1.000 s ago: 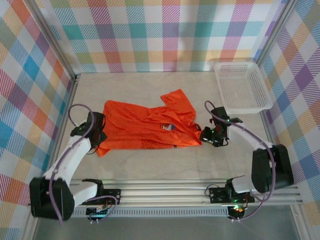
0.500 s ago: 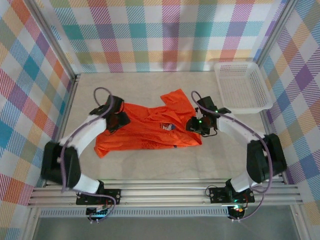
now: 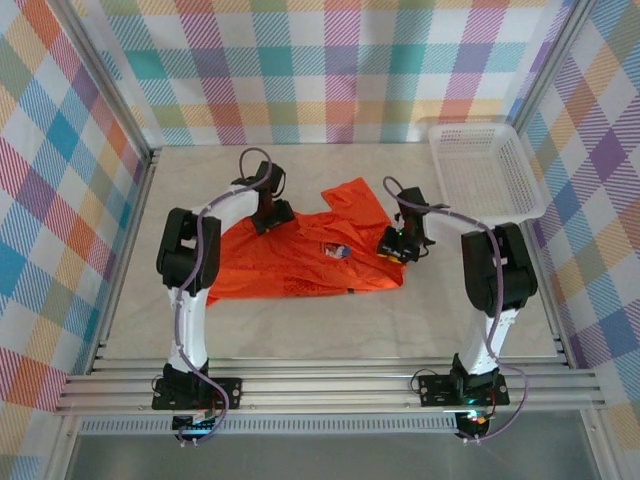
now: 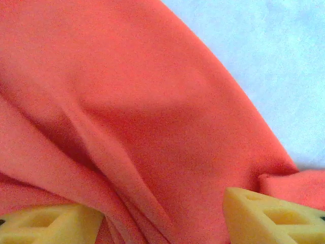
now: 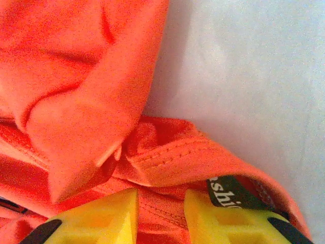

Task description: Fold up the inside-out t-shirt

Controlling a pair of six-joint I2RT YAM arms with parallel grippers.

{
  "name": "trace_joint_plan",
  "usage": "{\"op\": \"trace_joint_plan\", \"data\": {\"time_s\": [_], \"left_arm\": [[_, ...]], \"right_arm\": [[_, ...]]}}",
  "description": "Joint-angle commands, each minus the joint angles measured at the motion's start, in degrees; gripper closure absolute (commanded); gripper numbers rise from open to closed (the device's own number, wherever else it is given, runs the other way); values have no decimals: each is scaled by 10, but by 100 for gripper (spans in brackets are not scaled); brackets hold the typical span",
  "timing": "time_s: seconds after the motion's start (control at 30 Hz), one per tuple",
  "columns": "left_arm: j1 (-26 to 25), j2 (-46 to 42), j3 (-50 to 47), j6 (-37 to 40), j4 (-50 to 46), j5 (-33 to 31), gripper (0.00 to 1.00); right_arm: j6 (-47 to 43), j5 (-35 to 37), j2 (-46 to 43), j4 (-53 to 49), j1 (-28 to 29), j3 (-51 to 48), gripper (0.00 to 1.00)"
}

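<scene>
The inside-out t-shirt [image 3: 300, 258] lies crumpled and spread across the middle of the table, bright orange-red, with a small dark patch [image 3: 335, 250] near its centre. My left gripper [image 3: 268, 212] rests on its far left edge. In the left wrist view its yellow fingers [image 4: 277, 218] stand wide apart, open, over rumpled t-shirt fabric [image 4: 127, 112]. My right gripper [image 3: 395, 245] is at the shirt's right end. Its fingers [image 5: 101, 221] stand close together, with a stitched collar seam [image 5: 167, 157] lying between them and the dark label [image 5: 231, 190] just beside.
A white plastic basket [image 3: 485, 170] stands at the back right corner. Plaid walls close in the table on three sides. Bare tabletop [image 3: 330, 325] lies in front of the shirt and behind it.
Both arms swung inward and away from the near edge. The left gripper went from the shirt's left end to its far edge, and the right gripper moved onto the collar.
</scene>
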Motion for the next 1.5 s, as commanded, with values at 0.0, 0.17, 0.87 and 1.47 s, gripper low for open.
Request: {"op": "trace_joint_plan", "data": {"time_s": [0.0,0.17,0.87,1.47], "left_arm": [[10,66,59,24,-41,4,35],[12,89,158,61,-79,-11,33],[-49,-322,-219,35,-56,-14,34],[-49,-348,-230,22,-43,10,39]], "right_arm": [[-20,18,62,-12,-23,47,69],[-15,33,86,-59,-35,131,73],[-67,156,93,-153,141,261,43],[-1,175,-126,-122,216,23,100]]}}
